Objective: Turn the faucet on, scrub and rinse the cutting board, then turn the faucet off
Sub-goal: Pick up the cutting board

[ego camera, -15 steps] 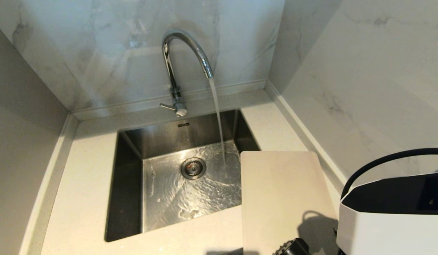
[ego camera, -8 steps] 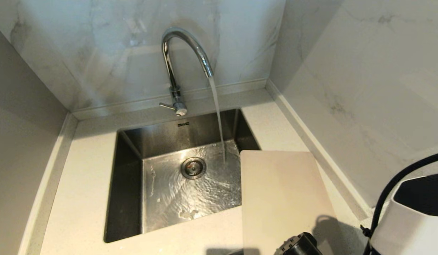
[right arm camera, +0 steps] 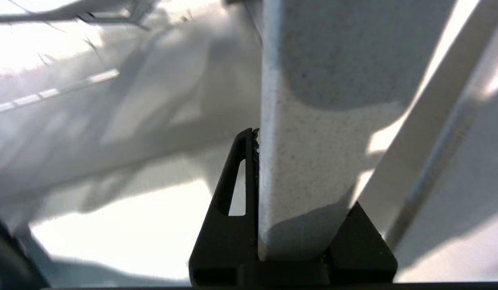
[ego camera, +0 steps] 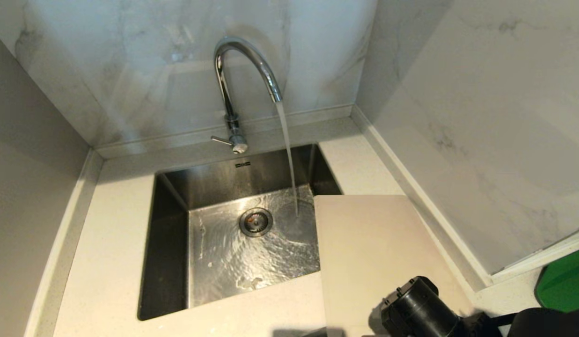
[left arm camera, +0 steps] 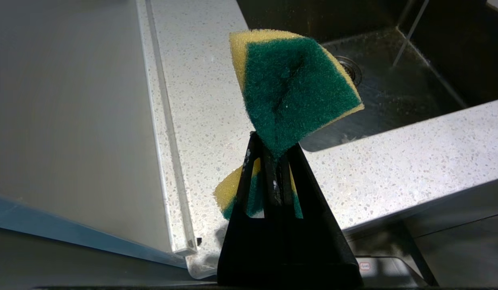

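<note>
Gripping flat cream cutting board point(ego camera: 373, 252), arched chrome faucet point(ego camera: 245, 70)

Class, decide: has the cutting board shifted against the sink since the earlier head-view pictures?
Yes. The cutting board, clamped in the right gripper, has crept left and back, its far corner now overlapping more of the sink.

Faucet point(ego camera: 233, 93) behind the sink point(ego camera: 167, 243) at the back wall, stream dropping into the basin right of the drain point(ego camera: 255, 222), cutting board point(ego camera: 378, 252) on the counter point(ego camera: 106, 262) to the right, its left edge overhanging the sink, right hand point(right arm camera: 259, 169) at its near end.
</note>
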